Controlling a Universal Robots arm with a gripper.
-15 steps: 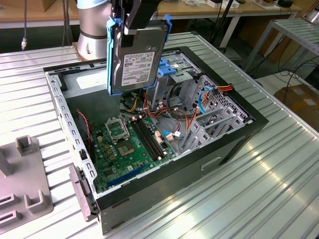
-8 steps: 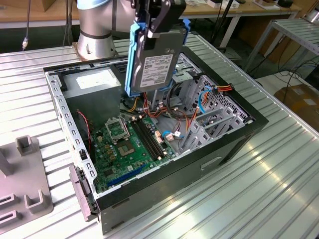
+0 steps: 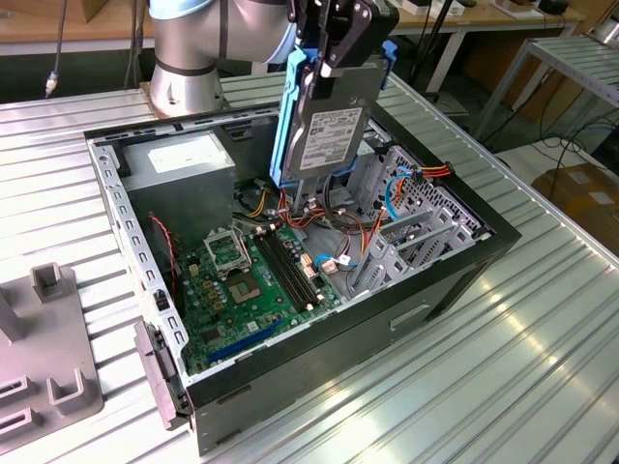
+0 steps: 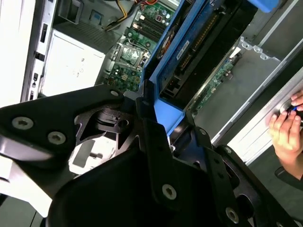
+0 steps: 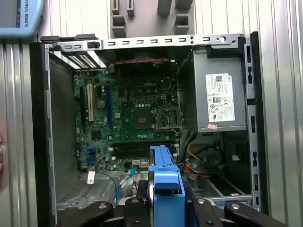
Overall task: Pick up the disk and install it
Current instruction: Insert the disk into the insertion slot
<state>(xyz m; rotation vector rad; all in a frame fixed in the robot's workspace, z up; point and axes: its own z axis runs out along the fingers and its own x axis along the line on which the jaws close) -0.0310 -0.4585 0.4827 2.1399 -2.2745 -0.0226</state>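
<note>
While the ribbed metal table (image 3: 542, 329) carries the computer case (image 3: 319, 362) on its side with the panel off, the interior faces upward, so the arm (image 3: 193, 48) can work from above. Inside, the grey power supply (image 3: 184, 159) fills the corner nearest the arm's base, the green motherboard (image 3: 247, 280) covers the floor, and the perforated drive cage (image 3: 421, 217) stands toward the exterior view's right. The disk (image 3: 329, 130) hangs in the air above the middle of the case, on edge, its blue carrier frame running down both long sides. Held upright like this, it seems posed to travel narrow end first, clear of the walls. The gripper (image 3: 332, 53) is clamped on the disk's upper end, its fingers (image 4: 158, 161) pressing the drive body itself across its thickness. Beneath the disk, coloured cables (image 3: 319, 208) bunch beside the cage. In the second wrist view, a person's hand (image 4: 286, 130) touches a pale metal surface outside the case.
</note>
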